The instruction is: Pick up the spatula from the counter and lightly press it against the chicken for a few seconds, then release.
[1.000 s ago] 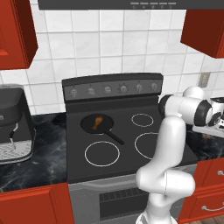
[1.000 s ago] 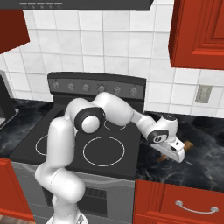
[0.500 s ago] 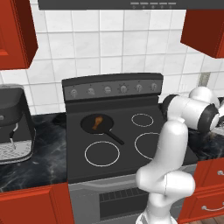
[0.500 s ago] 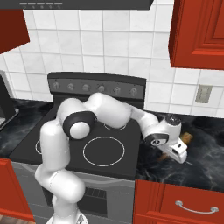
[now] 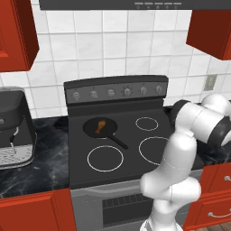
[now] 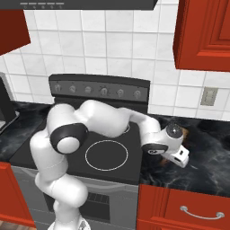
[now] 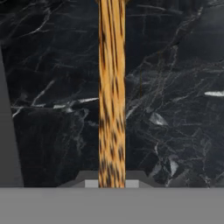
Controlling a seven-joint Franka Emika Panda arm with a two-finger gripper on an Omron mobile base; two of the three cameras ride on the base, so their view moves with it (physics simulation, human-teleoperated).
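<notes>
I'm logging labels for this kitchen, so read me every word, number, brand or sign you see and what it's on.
No text here can be read.
The range hood has small pale marks, too small to read.
The stove control panel has knobs but no legible markings.
The coffee machine shows no label.

The gripper [image 7: 111, 183] is pinching the spatula [image 7: 111, 96] by its wooden handle, with one finger tip pressing against each side of it at the bottom of the view. The handle, orange-brown with dark mottling, is running straight up the middle of the picture and leaving it at the top edge. Behind it the black marble counter [image 7: 175, 109] is spreading across the frame, streaked with white veins. A plain dark grey strip [image 7: 6, 131] is standing along the left edge; what it belongs to cannot be told. Whether the handle is touching the counter or hanging above it cannot be told either.
</notes>
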